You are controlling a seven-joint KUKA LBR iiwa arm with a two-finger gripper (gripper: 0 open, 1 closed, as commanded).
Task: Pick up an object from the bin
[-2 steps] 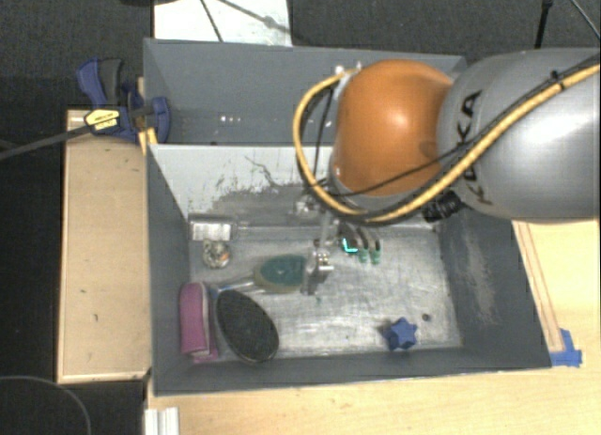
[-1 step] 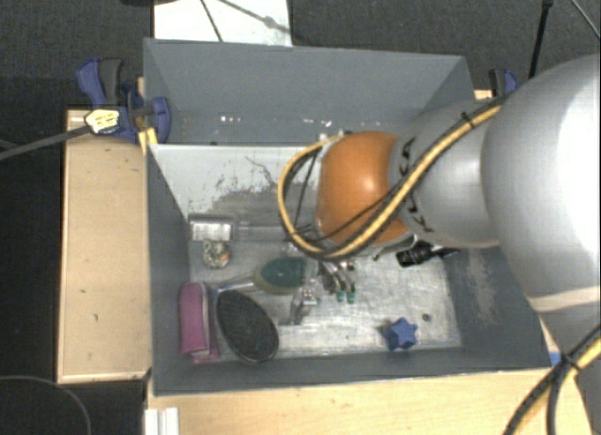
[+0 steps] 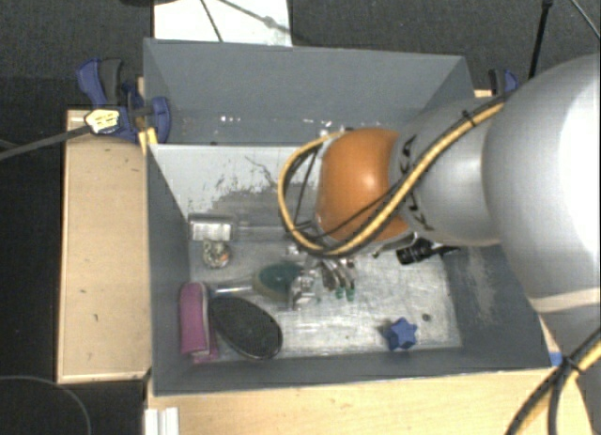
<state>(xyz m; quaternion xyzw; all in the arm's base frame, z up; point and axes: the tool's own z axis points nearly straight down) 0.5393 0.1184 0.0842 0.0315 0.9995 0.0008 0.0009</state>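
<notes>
The gripper (image 3: 315,285) hangs low, a teal rounded thing (image 3: 275,279) seemingly touching its side away from the arm (image 3: 526,170); open or closed, I can't tell

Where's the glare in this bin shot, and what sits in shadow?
Camera view: glare streaks the bin floor between the black oval and the blue star; the orange cover carries a soft highlight; the teal thing by the gripper looks shaded under the arm.

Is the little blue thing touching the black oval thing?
No, the small blue piece lies by itself at the view's lower right, apart from the black oval thing beside the purple block.
</notes>
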